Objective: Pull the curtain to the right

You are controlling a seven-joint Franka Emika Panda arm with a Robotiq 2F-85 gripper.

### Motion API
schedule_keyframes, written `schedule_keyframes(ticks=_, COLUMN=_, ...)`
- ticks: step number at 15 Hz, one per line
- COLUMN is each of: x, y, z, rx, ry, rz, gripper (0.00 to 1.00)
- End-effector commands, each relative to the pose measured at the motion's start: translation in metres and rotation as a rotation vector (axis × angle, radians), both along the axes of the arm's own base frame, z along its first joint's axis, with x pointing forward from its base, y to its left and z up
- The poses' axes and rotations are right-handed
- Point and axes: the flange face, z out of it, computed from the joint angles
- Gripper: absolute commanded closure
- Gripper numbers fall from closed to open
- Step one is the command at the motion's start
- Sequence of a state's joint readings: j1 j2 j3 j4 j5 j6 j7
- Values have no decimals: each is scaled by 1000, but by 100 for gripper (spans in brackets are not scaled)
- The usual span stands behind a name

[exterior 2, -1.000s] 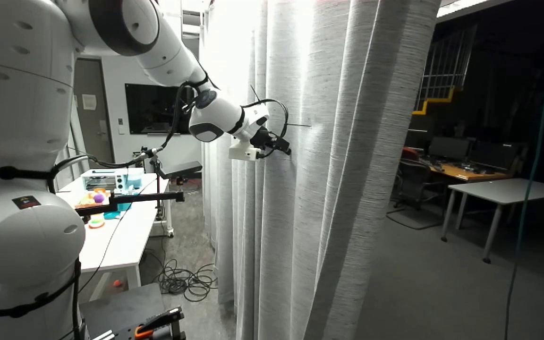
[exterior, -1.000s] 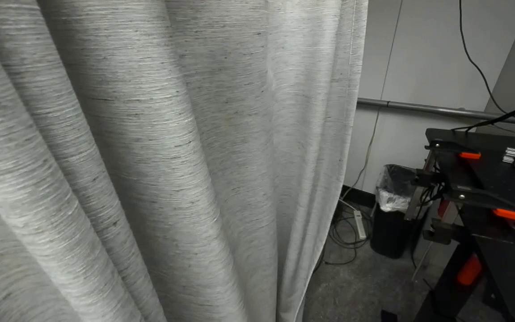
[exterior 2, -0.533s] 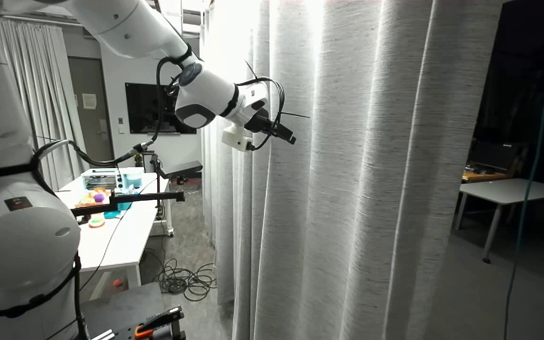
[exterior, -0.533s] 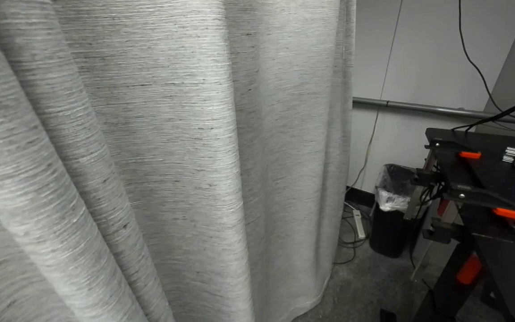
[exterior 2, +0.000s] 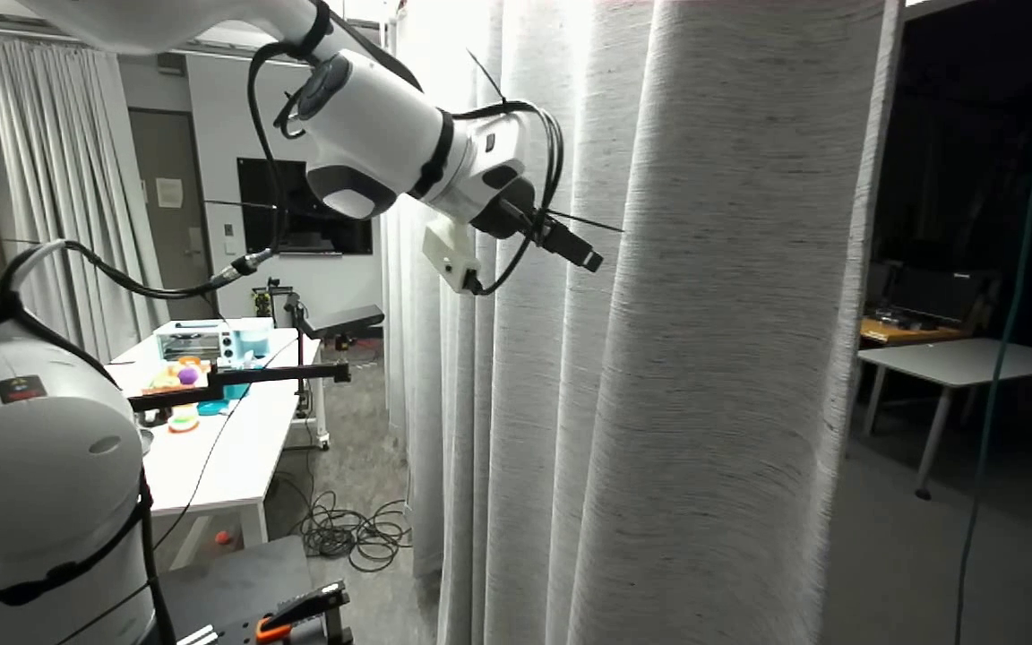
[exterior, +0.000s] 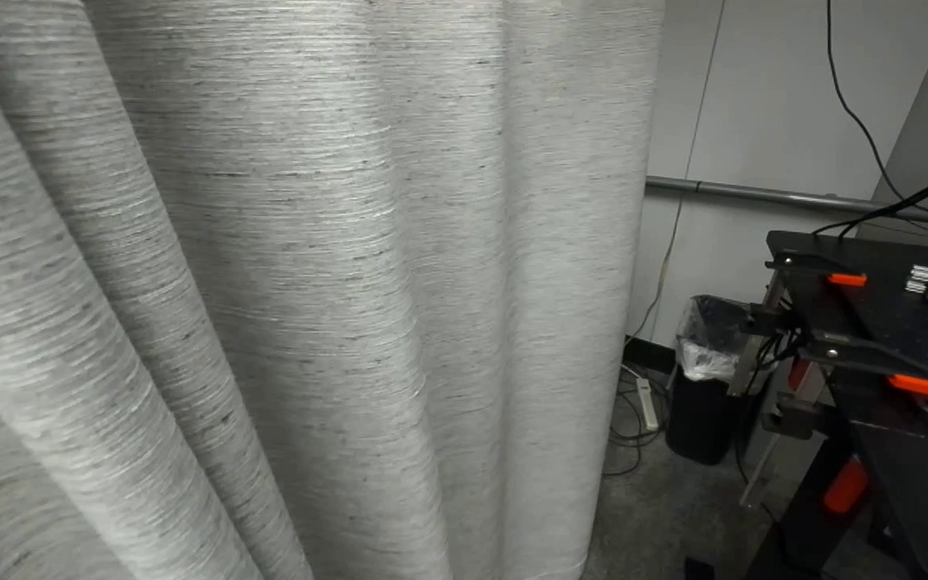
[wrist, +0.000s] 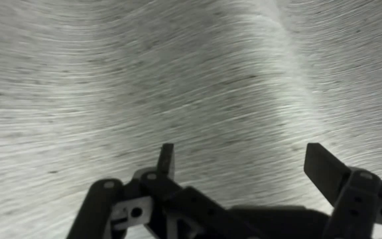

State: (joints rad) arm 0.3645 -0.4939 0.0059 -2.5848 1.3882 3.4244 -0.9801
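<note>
The curtain (exterior 2: 731, 296) is a large light grey-white drape with deep vertical folds. It hangs to the right of the arm in an exterior view, and it fills the left two thirds of an exterior view (exterior: 295, 282). In the wrist view the curtain (wrist: 194, 83) fills the whole background. My gripper (exterior 2: 592, 258) is in front of the curtain, angled down towards the right. In the wrist view the gripper's fingers (wrist: 240, 146) are wide apart, with no fabric pinched between them. Whether the tips touch the cloth, I cannot tell. The gripper is hidden in the curtain-filled exterior view.
A white table (exterior 2: 211, 457) with toys and a small oven stands behind the arm. Coiled cables (exterior 2: 350, 533) lie on the floor. A grey table (exterior 2: 964, 363) is beyond the curtain. A black bin (exterior: 706, 415) and a black bench with clamps (exterior: 907, 346) stand right of the curtain.
My gripper has moved right and slightly up in an exterior view. The curtain's free edge there swung right, then partly back left. The folds have shifted in both exterior views.
</note>
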Motion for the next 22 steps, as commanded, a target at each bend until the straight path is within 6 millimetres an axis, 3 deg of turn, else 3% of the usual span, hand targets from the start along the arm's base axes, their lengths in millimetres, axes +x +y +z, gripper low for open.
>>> schedule_keyframes(ticks=1, x=4, y=-66, z=-11, rx=113, ry=43, rz=-42, gripper=0)
schedule_keyframes(ticks=5, x=17, y=-106, z=-27, rx=153, ry=109, rz=-74, gripper=0)
schedule_keyframes(ticks=6, x=12, y=-98, z=-24, rx=137, ry=85, rz=-68, gripper=0)
schedule_keyframes(ticks=8, x=14, y=-107, z=-29, rx=139, ry=103, rz=-77, gripper=0)
schedule_keyframes(ticks=22, x=16, y=-104, z=-31, rx=140, ry=110, rz=-76, gripper=0)
